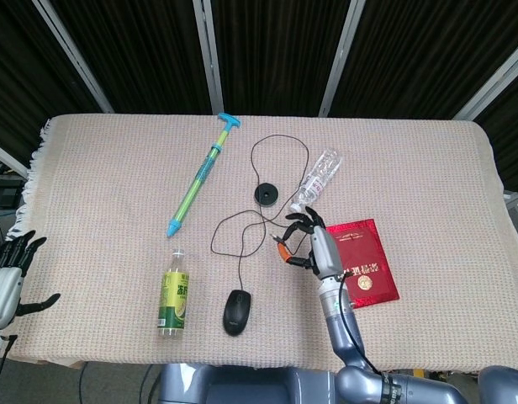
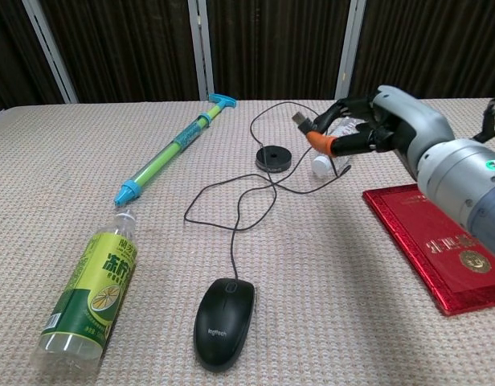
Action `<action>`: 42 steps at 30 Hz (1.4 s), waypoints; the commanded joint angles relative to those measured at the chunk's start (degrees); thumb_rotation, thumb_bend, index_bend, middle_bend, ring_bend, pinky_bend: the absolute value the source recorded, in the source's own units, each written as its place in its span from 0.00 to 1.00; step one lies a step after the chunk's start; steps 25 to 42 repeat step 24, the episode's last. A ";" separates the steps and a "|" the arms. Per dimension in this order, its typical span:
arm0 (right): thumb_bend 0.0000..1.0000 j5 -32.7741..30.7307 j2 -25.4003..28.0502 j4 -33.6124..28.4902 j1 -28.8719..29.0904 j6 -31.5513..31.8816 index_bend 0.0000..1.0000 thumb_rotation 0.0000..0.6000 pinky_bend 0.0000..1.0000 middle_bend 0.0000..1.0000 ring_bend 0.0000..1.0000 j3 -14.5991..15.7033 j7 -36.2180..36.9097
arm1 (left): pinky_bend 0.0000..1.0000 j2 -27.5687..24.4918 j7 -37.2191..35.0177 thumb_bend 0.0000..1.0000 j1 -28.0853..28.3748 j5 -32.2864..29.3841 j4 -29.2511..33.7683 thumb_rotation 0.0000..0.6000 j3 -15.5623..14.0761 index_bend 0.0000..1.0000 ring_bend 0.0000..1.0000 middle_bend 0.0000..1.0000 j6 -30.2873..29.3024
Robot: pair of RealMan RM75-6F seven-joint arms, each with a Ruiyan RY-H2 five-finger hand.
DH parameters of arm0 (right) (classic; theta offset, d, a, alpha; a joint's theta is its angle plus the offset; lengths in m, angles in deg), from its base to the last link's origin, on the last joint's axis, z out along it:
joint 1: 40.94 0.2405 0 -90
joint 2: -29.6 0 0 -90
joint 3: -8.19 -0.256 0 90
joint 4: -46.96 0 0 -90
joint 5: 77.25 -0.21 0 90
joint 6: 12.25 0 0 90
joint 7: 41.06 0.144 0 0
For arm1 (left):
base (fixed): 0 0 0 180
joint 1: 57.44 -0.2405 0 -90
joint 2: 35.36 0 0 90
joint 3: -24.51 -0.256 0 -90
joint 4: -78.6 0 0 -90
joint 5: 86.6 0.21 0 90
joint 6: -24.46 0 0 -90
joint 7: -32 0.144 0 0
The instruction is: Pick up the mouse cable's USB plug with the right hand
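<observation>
My right hand (image 2: 388, 127) hangs well above the table and pinches the mouse cable's USB plug (image 2: 300, 119) between an orange-tipped thumb and a finger. In the head view the right hand (image 1: 316, 245) hovers left of the red booklet, with the plug (image 1: 279, 247) at its fingertips. The black cable (image 2: 231, 215) trails down from the plug in loops to the black mouse (image 2: 224, 320) near the front edge; the mouse (image 1: 236, 311) lies flat. My left hand (image 1: 3, 282) rests off the table's left edge, fingers spread, holding nothing.
A red booklet (image 2: 440, 249) lies under and right of my right arm. A clear bottle (image 1: 319, 179) and a black disc (image 2: 273, 158) lie behind the hand. A green-labelled bottle (image 2: 91, 293) and a green-blue pump (image 2: 171, 150) lie to the left.
</observation>
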 commanded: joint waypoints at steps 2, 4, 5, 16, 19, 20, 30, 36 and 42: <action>0.40 11.44 -2.62 5.49 -3.84 8.23 0.62 1.00 0.00 0.25 0.00 0.82 13.31 | 0.00 0.11 0.22 0.14 -0.01 -0.30 0.05 1.00 0.10 0.10 0.00 0.00 0.02; 0.40 15.41 -4.74 9.49 -4.69 11.78 0.62 1.00 0.00 0.24 0.00 2.10 17.77 | 0.00 0.13 0.38 0.14 0.00 -0.42 0.05 1.00 0.11 0.10 0.00 0.00 0.06; 0.40 16.46 -5.91 11.20 -5.29 13.44 0.62 1.00 0.00 0.24 0.00 2.52 20.00 | 0.00 0.14 0.42 0.14 0.00 -0.47 0.06 1.00 0.11 0.10 0.00 0.00 0.08; 0.39 19.19 -11.24 18.13 -7.42 17.53 0.62 1.00 0.00 0.24 0.00 5.02 26.84 | 0.00 0.07 0.24 0.14 -0.08 -0.85 -0.11 1.00 0.16 0.10 0.00 0.00 0.18; 0.39 19.95 -11.99 18.52 -7.84 18.24 0.62 1.00 0.00 0.24 0.00 5.66 27.48 | 0.00 0.08 0.09 0.14 -0.06 -1.15 -0.13 1.00 0.25 0.10 0.00 0.00 0.32; 0.39 20.21 -12.26 18.68 -8.00 18.49 0.62 1.00 0.00 0.24 0.00 5.88 27.69 | 0.00 0.03 0.00 0.14 -0.07 -1.17 -0.05 1.00 0.25 0.10 0.00 0.00 0.35; 0.39 20.74 -13.23 19.84 -8.62 18.79 0.62 1.00 0.00 0.24 0.00 6.91 28.08 | 0.00 -0.06 -0.16 0.14 -0.04 -0.69 -0.01 1.00 0.12 0.10 0.00 0.00 0.29; 0.39 20.74 -13.23 19.84 -8.62 18.79 0.62 1.00 0.00 0.24 0.00 6.91 28.08 | 0.00 -0.06 -0.16 0.14 -0.04 -0.69 -0.01 1.00 0.12 0.10 0.00 0.00 0.29; 0.39 20.74 -13.23 19.84 -8.62 18.79 0.62 1.00 0.00 0.24 0.00 6.91 28.08 | 0.00 -0.06 -0.16 0.14 -0.04 -0.69 -0.01 1.00 0.12 0.10 0.00 0.00 0.29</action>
